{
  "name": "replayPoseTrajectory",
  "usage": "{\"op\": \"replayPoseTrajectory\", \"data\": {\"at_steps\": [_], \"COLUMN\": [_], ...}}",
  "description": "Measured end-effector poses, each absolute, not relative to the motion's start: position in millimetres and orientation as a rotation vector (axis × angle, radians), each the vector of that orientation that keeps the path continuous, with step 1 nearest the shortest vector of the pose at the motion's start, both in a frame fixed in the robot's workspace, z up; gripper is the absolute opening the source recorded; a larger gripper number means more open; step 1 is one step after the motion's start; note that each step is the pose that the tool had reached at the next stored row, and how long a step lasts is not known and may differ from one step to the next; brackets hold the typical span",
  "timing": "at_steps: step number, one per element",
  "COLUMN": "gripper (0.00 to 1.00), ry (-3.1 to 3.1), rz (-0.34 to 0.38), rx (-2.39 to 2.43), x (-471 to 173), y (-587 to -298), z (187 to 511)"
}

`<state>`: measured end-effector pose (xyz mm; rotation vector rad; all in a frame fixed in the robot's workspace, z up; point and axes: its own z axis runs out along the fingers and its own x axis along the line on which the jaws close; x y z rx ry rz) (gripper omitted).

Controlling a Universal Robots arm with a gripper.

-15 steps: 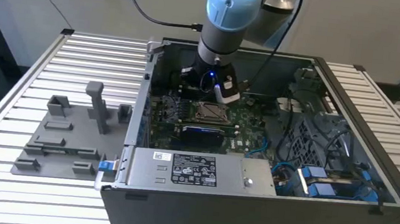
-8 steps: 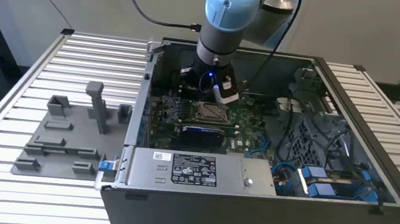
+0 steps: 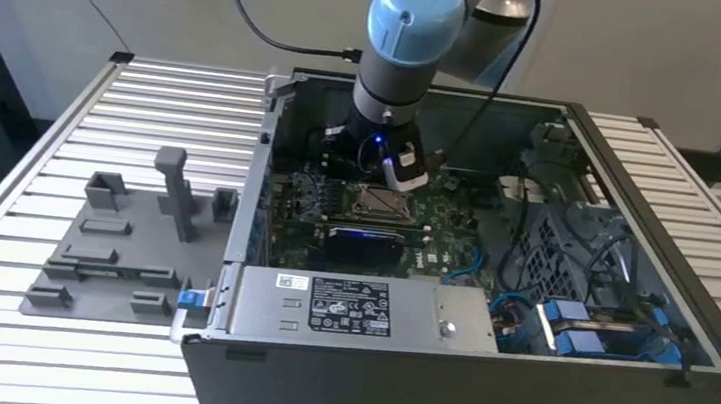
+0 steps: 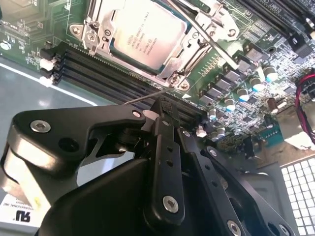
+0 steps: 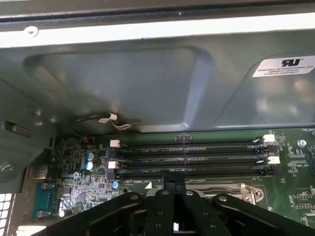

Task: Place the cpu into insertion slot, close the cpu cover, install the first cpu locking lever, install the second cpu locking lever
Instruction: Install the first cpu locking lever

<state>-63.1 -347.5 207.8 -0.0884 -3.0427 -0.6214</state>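
With the cpu (image 4: 142, 32) already seated in the insertion slot (image 4: 177, 81) just beyond my claw (image 4: 160, 104), its fingers drawn together at the thin locking lever (image 4: 140, 98), I'd push slowly and keep the tip from sliding off that rod.

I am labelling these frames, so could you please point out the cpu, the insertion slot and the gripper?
the cpu (image 4: 142, 32): second wrist view, middle of its silver top.
the insertion slot (image 4: 176, 79): second wrist view, corner of its metal rim.
the gripper (image 4: 160, 105): second wrist view, its black tip.
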Motion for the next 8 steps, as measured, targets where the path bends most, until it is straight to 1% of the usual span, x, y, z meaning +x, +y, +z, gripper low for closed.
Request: {"op": "replayPoseTrajectory", "data": {"at_steps": [8], "gripper": [0.11], "ry": [-3.043], "rz": [-0.621], "rx": [-0.088], "x": [-63.1], "y": [-347.3], "z": [204.3]}}
